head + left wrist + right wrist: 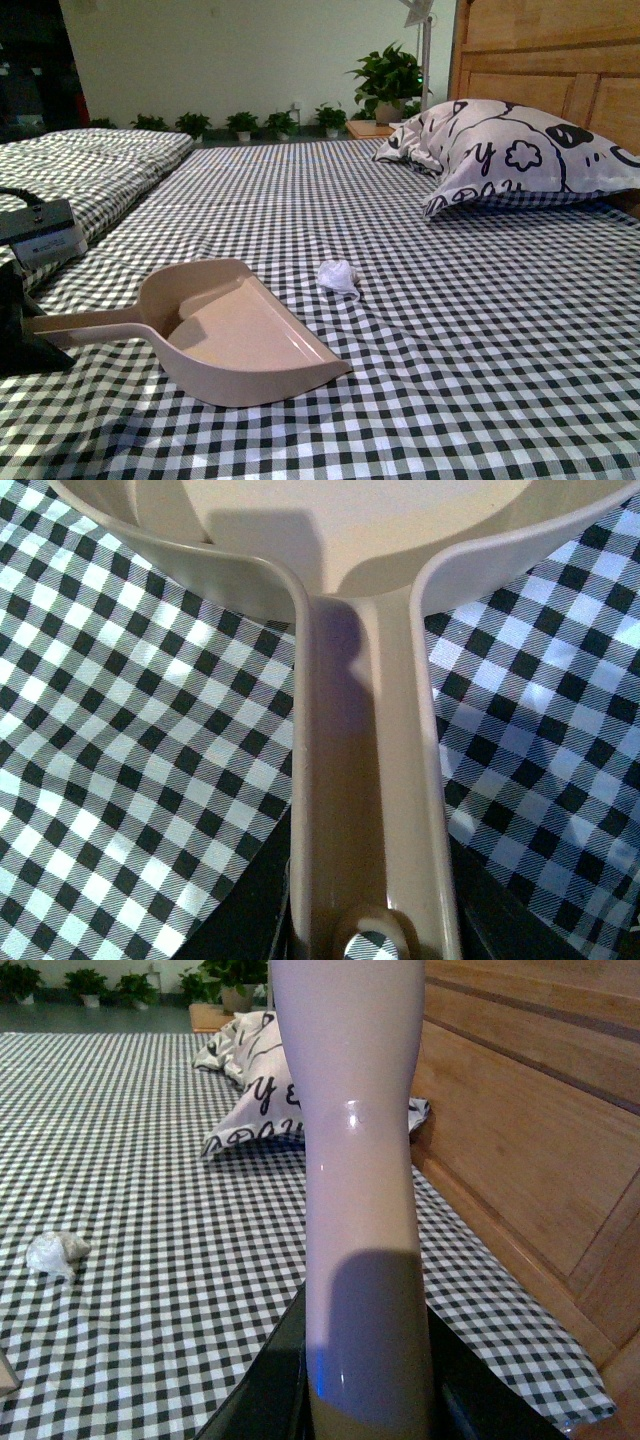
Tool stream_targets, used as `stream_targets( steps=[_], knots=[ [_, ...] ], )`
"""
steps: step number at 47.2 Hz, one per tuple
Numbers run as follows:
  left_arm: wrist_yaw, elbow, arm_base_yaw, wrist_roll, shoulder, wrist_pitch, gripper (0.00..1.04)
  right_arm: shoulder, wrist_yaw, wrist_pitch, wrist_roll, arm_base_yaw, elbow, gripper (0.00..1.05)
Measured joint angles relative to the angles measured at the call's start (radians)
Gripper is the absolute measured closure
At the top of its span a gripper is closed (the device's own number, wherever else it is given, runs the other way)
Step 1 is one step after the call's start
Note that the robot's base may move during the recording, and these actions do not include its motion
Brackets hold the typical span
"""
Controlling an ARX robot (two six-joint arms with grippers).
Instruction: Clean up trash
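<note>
Front view: the trash point(338, 276), a small white wad, lies on the checked bed point(450, 350), near the empty dustpan point(240, 330), at its two o'clock. Nothing is swept in yet. Left wrist view: the left hand point(370, 935) clamps the dustpan's handle. Right wrist view: the right hand point(365, 1400) grips a pale handle point(350, 1160), probably a brush, with the trash well apart from it.

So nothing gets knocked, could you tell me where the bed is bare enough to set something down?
Bare sheet runs right of the paper wad and dustpan, up to the pillow; also the stretch beyond the wad toward the plants. Crowded near left, around the dustpan and its handle.
</note>
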Motion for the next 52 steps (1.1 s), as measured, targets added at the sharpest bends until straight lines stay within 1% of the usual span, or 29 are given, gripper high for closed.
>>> stream_targets(
  steps=[3,4,6,9,12,16,19,23,29,35,42,52],
  knots=[
    [0.0,0.0,0.0,0.0,0.0,0.0,0.78,0.038,-0.019,-0.159,0.084,-0.013,0.053,0.85],
    [0.0,0.0,0.0,0.0,0.0,0.0,0.78,0.058,-0.04,-0.213,0.113,-0.024,0.071,0.85],
    [0.0,0.0,0.0,0.0,0.0,0.0,0.78,0.093,-0.089,-0.263,0.16,-0.049,0.094,0.85],
    [0.0,0.0,0.0,0.0,0.0,0.0,0.78,0.164,-0.166,-0.247,0.171,-0.096,0.125,0.85],
    [0.0,0.0,0.0,0.0,0.0,0.0,0.78,0.252,-0.246,-0.195,0.167,-0.154,0.16,0.85],
    [0.0,0.0,0.0,0.0,0.0,0.0,0.78,0.414,-0.344,-0.145,0.158,-0.219,0.247,0.85],
    [0.0,0.0,0.0,0.0,0.0,0.0,0.78,0.506,-0.394,-0.137,0.156,-0.239,0.299,0.85],
    [0.0,0.0,-0.001,0.0,0.0,0.0,0.78,0.688,-0.457,-0.111,0.128,-0.25,0.417,0.85],
    [0.0,0.0,-0.001,0.0,0.0,0.0,0.78,0.927,-0.467,-0.081,0.05,-0.249,0.576,0.85],
    [0.0,0.0,-0.001,0.0,0.0,0.0,0.78,1.101,-0.473,-0.103,0.007,-0.25,0.687,0.85],
    [0.0,0.0,-0.001,0.0,0.0,0.0,0.78,1.19,-0.468,-0.12,-0.031,-0.241,0.727,0.85],
    [0.0,0.0,-0.001,0.0,0.0,0.0,0.78,1.25,-0.433,-0.128,-0.072,-0.219,0.76,0.85]
  ],
)
